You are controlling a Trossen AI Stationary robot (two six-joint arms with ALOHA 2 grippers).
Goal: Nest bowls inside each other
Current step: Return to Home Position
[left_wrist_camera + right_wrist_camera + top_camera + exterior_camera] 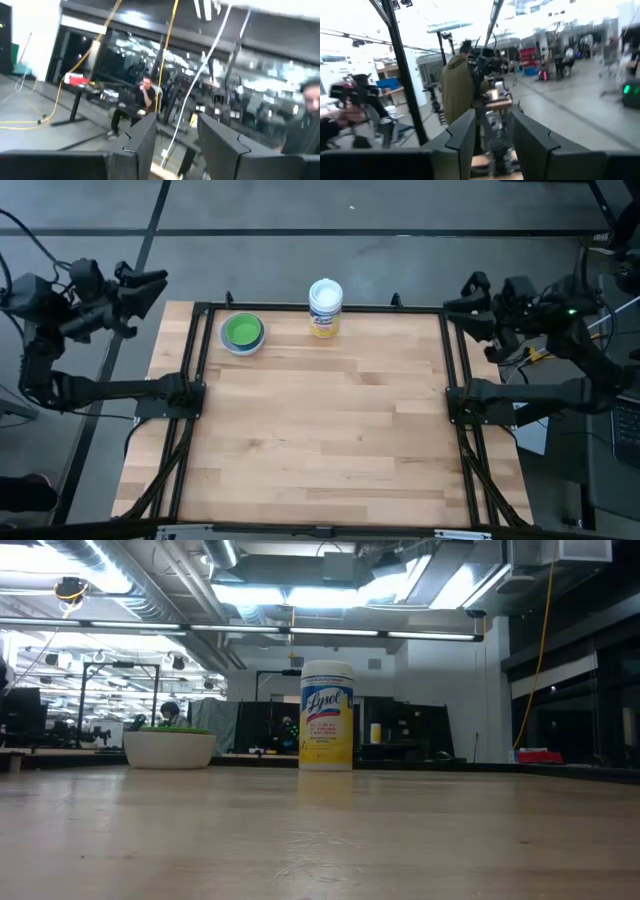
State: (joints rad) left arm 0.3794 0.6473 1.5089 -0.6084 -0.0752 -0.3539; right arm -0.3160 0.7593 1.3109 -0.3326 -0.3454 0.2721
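Note:
The bowls point(242, 332) sit as one nested stack at the table's far left. A green one shows inside from above. In the low view a white outer bowl point(170, 747) rests on the tabletop by its base, with a green rim just above its edge. Both arms are raised and drawn back. My left gripper point(153, 281) is beyond the table's far left corner, and my right gripper point(452, 307) is by its far right corner. Each wrist view shows that arm's own gripper, left point(177, 145) and right point(492, 137), open with only the room between the fingers.
A white cylindrical wipes container with a yellow label point(325, 307) stands upright at the far edge, right of the bowls; the low view shows it point(327, 716) too. A black frame point(196, 370) runs along the table's left, right and far sides. People show in the room beyond.

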